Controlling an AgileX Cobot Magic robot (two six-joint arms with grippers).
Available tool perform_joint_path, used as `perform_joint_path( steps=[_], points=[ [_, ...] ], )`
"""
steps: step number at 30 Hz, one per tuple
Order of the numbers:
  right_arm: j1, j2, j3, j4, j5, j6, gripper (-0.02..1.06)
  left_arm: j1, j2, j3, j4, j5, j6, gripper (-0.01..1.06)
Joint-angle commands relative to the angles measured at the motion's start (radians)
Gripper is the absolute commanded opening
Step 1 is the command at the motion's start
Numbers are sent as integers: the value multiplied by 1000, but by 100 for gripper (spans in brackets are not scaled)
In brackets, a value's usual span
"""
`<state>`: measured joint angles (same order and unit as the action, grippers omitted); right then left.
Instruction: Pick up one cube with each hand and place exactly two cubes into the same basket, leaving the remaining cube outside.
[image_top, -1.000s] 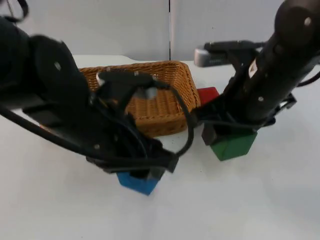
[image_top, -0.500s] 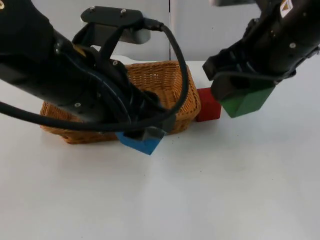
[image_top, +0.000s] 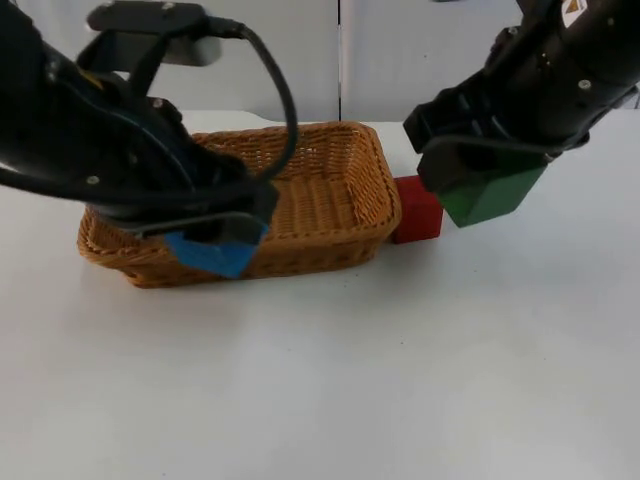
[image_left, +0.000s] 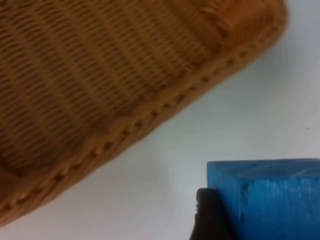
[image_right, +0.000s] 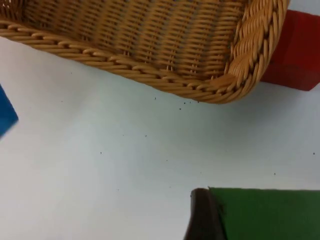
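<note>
My left gripper (image_top: 215, 240) is shut on a blue cube (image_top: 211, 252) and holds it in the air over the front rim of the wicker basket (image_top: 330, 200). The blue cube (image_left: 265, 195) hangs just outside the basket rim (image_left: 130, 127). My right gripper (image_top: 475, 180) is shut on a green cube (image_top: 492, 195), lifted above the table to the right of the basket. The green cube (image_right: 265, 212) is raised near the basket's corner (image_right: 245, 65). A red cube (image_top: 416, 208) rests on the table against the basket's right end, seen as the red cube (image_right: 295, 50) beside the rim.
The basket (image_top: 110, 240) lies at the back left of the white table (image_top: 400, 380), its long side toward the front. A grey partition wall (image_top: 340, 50) closes the back.
My left gripper has carried the blue cube left and up along the basket's front. The right gripper with the green cube rose off the table earlier and has hardly moved since.
</note>
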<state>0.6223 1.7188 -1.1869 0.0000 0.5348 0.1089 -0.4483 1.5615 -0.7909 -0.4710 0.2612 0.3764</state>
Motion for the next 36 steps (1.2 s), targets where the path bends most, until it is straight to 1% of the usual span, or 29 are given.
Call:
perform_joint_path(
  steps=[1, 10, 15, 17, 19, 23, 24, 28, 29, 30, 34, 35, 36],
  points=[
    [6, -12, -4, 0, -19, -17, 0, 13, -9, -4, -14, 0, -6, 0],
    [6, -12, -4, 0, -61, -24, 0, 20, -9, -4, -5, -23, -6, 0],
    [6, -12, -4, 0, -95, -33, 0, 20, -9, -4, 12, -65, -6, 0],
    [6, -7, -5, 0, -127, -42, 0, 24, -7, -8, 18, -99, -6, 0],
    [6, 4, -16, 0, -127, -42, 0, 34, 3, -15, 18, -97, -6, 0],
    [6, 82, -97, 0, -60, -56, 0, 107, 48, -74, 20, -73, 6, 0],
    [6, 82, -97, 0, -60, -56, 0, 107, 48, -74, 20, -73, 6, 0],
    [6, 174, -220, 0, -11, -75, 0, 194, 126, -159, 20, -11, 19, 0],
    [6, 215, -276, 0, 0, -75, 0, 208, 146, -181, 20, 0, 30, 0],
    [6, 215, -276, 0, 0, -75, 0, 208, 146, -181, 20, 0, 30, 0],
    [6, 330, -427, 0, 30, -75, 0, 229, 229, -264, 14, 45, 51, 0],
    [6, 330, -427, 0, 30, -75, 0, 229, 229, -264, 14, 45, 51, 0],
    [6, 361, -460, 0, 33, -75, 0, 229, 252, -280, 14, 48, 59, 0]
  ],
)
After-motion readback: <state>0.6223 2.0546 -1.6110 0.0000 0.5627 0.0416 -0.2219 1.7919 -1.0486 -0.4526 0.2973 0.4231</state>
